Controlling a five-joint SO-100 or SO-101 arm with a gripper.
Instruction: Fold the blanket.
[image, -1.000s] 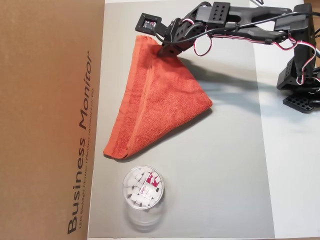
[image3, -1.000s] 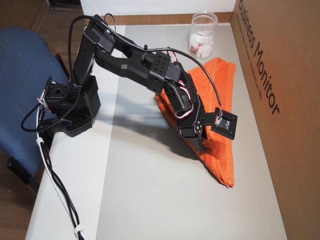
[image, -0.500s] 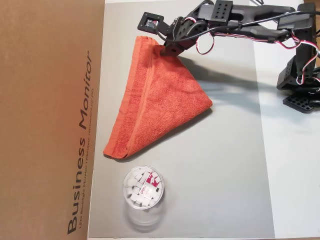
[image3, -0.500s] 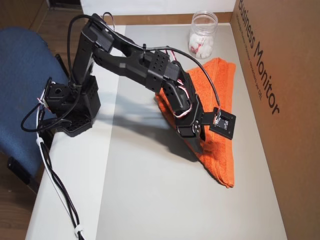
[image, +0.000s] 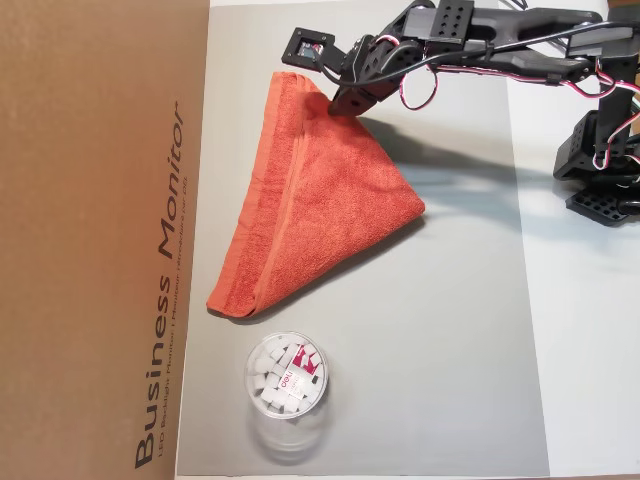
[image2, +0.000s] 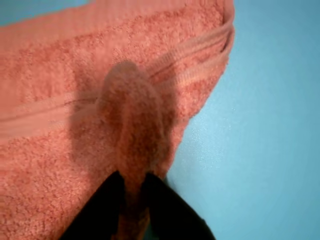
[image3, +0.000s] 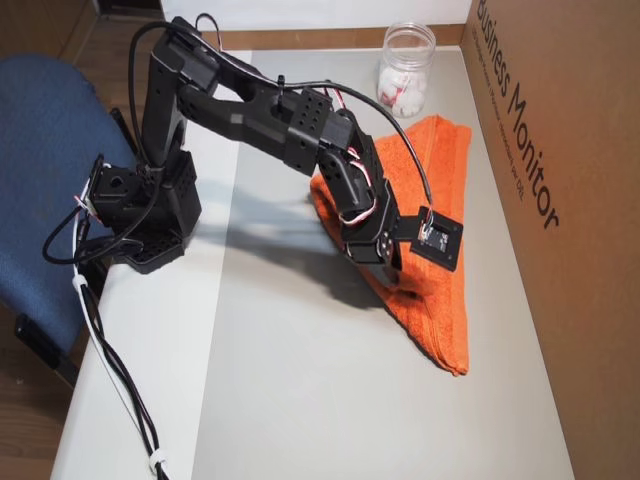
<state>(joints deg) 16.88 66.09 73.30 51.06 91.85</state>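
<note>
Closest in, through the wrist view, the gripper (image2: 132, 197) is pinching a fuzzy pleat of the blanket (image2: 75, 100), its two black fingers (image2: 100, 210) pressed together around the raised cloth just beside the hemmed band, with bare surface showing off to the right. The orange-red blanket (image: 315, 205) is lying folded into a triangle on the grey mat (image: 440, 350), one long hemmed edge running beside the brown cardboard box (image: 100, 240) printed "Business Monitor". In an overhead view the black arm (image3: 260, 115) is reaching from its base (image3: 135, 215) at the table edge out over the cloth. Farther along the mat, a clear jar (image: 286, 378) of small white pieces is standing just beyond the blanket's far corner.
</note>
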